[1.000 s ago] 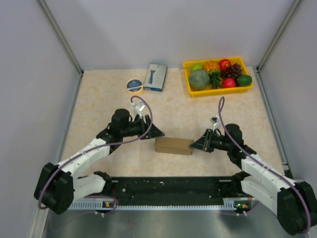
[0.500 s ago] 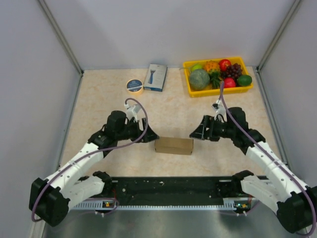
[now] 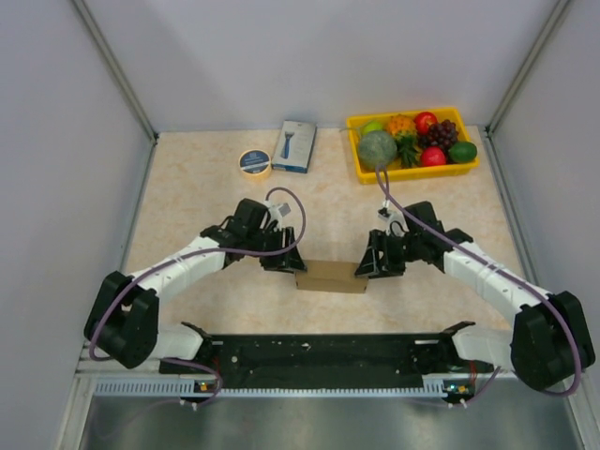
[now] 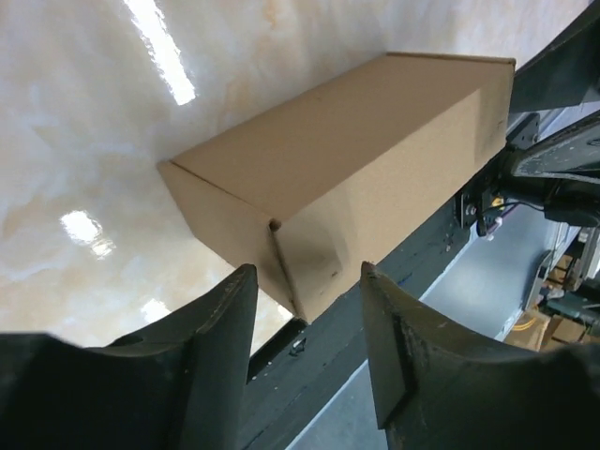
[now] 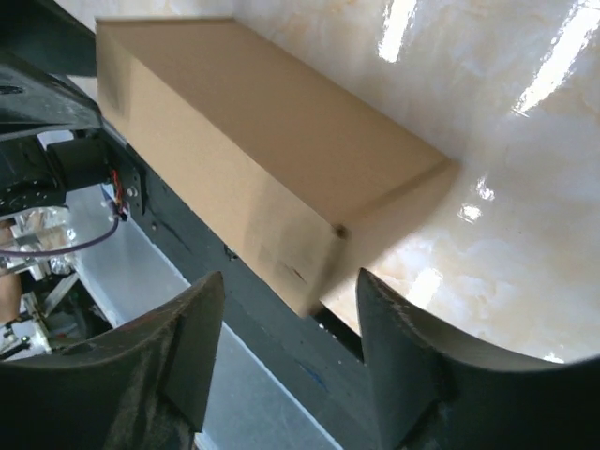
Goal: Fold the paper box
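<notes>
The paper box is a closed plain brown oblong carton lying flat on the table near the front edge. My left gripper is open at its left end, and the box's end corner sits just beyond the fingertips in the left wrist view. My right gripper is open at its right end. In the right wrist view the box lies just ahead of that gripper. Neither gripper holds anything.
A yellow tray of toy fruit and vegetables stands at the back right. A small blue-and-white printed box and a tape roll lie at the back centre. The black base rail runs right in front of the box.
Both grippers have closed in on the box's two ends after standing a little farther back and apart half a second ago. The box has stayed in place.
</notes>
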